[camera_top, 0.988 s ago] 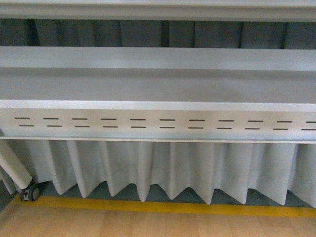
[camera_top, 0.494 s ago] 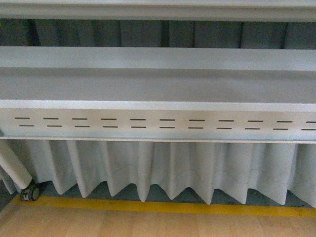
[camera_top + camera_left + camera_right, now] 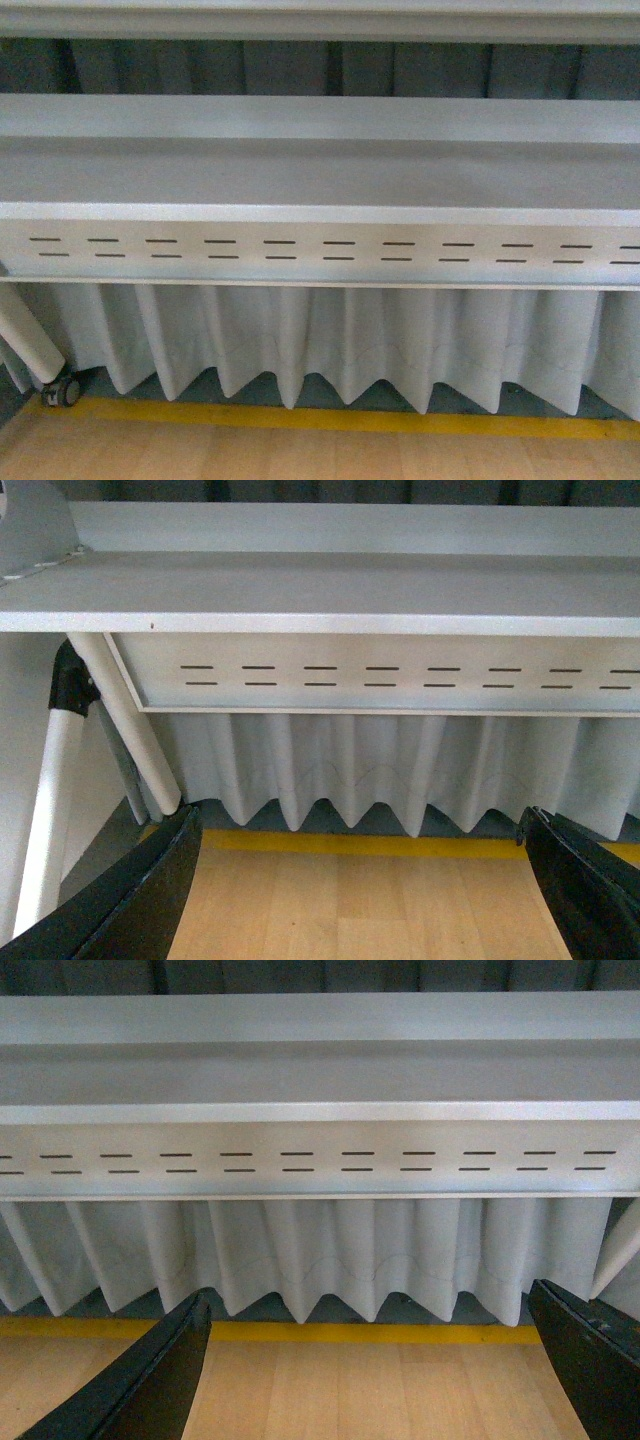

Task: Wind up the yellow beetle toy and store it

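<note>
The yellow beetle toy is out of view in every frame. My left gripper (image 3: 360, 880) is open, its black fingers (image 3: 140, 890) spread wide with only wooden floor between them. My right gripper (image 3: 370, 1365) is open as well, black fingers (image 3: 150, 1375) far apart over the same floor and holding nothing. Neither arm shows in the front view.
A grey table (image 3: 320, 180) with a slotted front panel (image 3: 320, 250) spans the front view, a pleated white skirt (image 3: 340, 340) hanging below it. A yellow floor stripe (image 3: 330, 418) runs along wooden flooring. White table legs (image 3: 120, 720) and a caster (image 3: 62, 390) stand at the left.
</note>
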{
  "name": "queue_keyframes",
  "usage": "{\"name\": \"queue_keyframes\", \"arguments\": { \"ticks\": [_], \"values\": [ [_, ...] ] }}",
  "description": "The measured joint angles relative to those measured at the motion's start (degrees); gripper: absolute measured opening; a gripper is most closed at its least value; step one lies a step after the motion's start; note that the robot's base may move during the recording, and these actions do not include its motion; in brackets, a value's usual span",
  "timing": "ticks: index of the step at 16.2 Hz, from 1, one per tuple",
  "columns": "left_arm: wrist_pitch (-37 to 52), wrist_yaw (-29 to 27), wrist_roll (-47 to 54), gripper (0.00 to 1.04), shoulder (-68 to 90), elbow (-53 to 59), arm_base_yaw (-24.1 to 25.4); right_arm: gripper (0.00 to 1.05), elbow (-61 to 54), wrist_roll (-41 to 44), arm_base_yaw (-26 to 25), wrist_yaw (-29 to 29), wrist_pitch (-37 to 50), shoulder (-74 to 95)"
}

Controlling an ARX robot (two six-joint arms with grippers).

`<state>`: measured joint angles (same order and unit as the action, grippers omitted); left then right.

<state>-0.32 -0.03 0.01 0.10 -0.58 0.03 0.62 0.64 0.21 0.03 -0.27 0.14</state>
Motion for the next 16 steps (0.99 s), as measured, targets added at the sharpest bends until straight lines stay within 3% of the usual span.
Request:
{"name": "queue_keyframes", "arguments": {
  "ticks": [16],
  "values": [
    [0.1, 0.0, 0.0, 0.98, 0.0, 0.0, 0.0, 0.98, 0.0, 0.0, 0.0, 0.0, 0.0, 0.0]
  ]
}}
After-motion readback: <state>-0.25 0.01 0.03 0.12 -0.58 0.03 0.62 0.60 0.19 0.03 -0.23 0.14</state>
